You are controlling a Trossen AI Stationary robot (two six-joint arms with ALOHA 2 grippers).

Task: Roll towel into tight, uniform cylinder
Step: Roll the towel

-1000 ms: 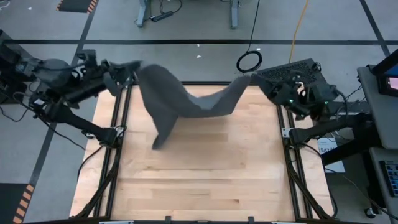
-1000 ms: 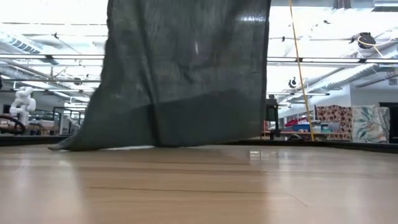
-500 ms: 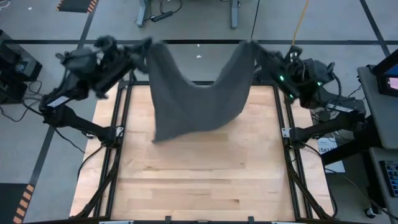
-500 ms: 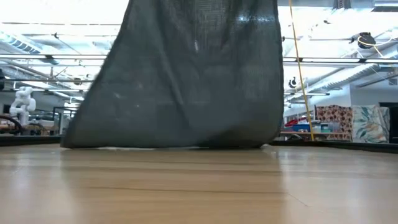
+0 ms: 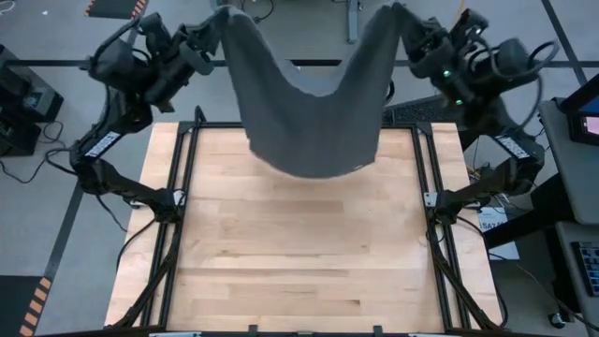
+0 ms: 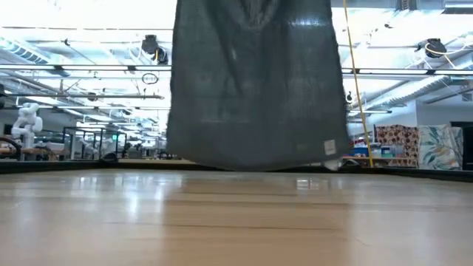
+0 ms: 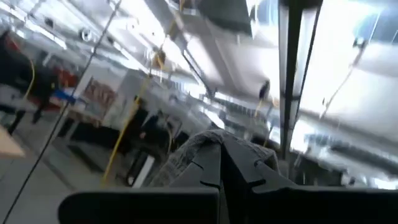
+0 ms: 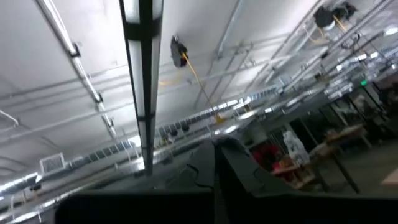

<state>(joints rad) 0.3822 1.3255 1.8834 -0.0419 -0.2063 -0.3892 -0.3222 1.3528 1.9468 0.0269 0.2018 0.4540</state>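
Observation:
The dark grey towel point(image 5: 314, 112) hangs spread between my two grippers above the table's far edge, its top edge sagging in the middle. In the low view the towel point(image 6: 255, 81) hangs as a flat sheet. Its lower edge sits just above the wood, with a small white tag point(image 6: 330, 148) near the lower right corner. My left gripper point(image 5: 217, 19) is shut on the towel's upper left corner. My right gripper point(image 5: 395, 14) is shut on the upper right corner. Both are raised high and tipped upward. My left gripper pinches the towel's upper left corner point(image 7: 186, 152) between its two shut fingers; a bunch of cloth shows beside the fingertips. The towel hangs below, clear of the table. My right gripper pinches the towel's upper right corner point(image 5: 386, 21); its own fingers hide the contact in the wrist view. The cloth hangs below.
The wooden table top point(image 5: 299, 262) lies bare in front of the towel, framed by black rails point(image 5: 178, 187) at left and right. A black cable coil point(image 5: 388, 89) lies on the floor beyond the far edge.
Both grippers have risen and swung toward the table's far edge, tipping upward, and have stayed shut on the corners. The towel, whose lower part trailed on the table at the left, has been lifted clear. It now hangs spread out as a flat sheet.

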